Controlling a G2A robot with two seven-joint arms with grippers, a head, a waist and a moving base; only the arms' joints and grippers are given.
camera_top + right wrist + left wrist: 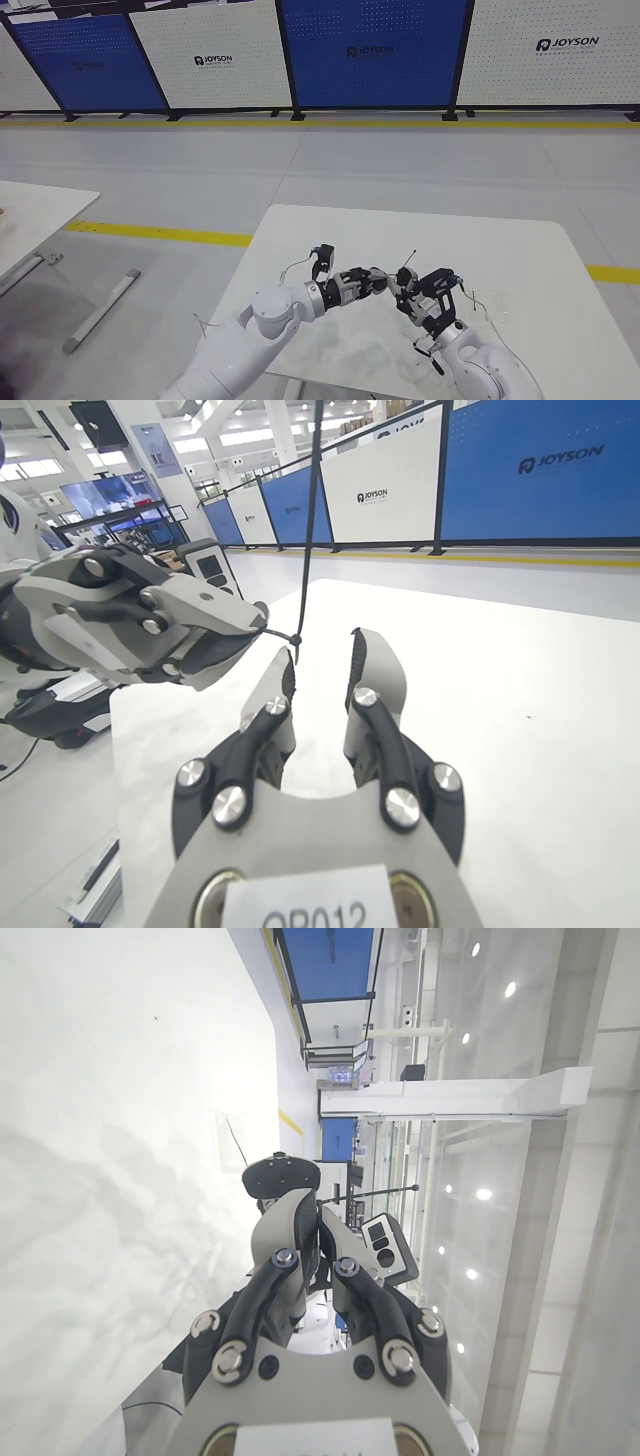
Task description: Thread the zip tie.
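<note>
left pincer [257, 629]: clamped on the zip tie [306, 550]
right pincer [324, 657]: released, right next to its head, over the worktop [475, 700]

Tight spot right at the zip tie [296, 640]. The left hand [257, 627] pinches it from one side, and the right hand [322, 645], fingers spread, sits just beside its head. The tail stands upright there, in the way. Beyond the zip tie, bare worktop [500, 700] leaves loads of room to pass.
</note>
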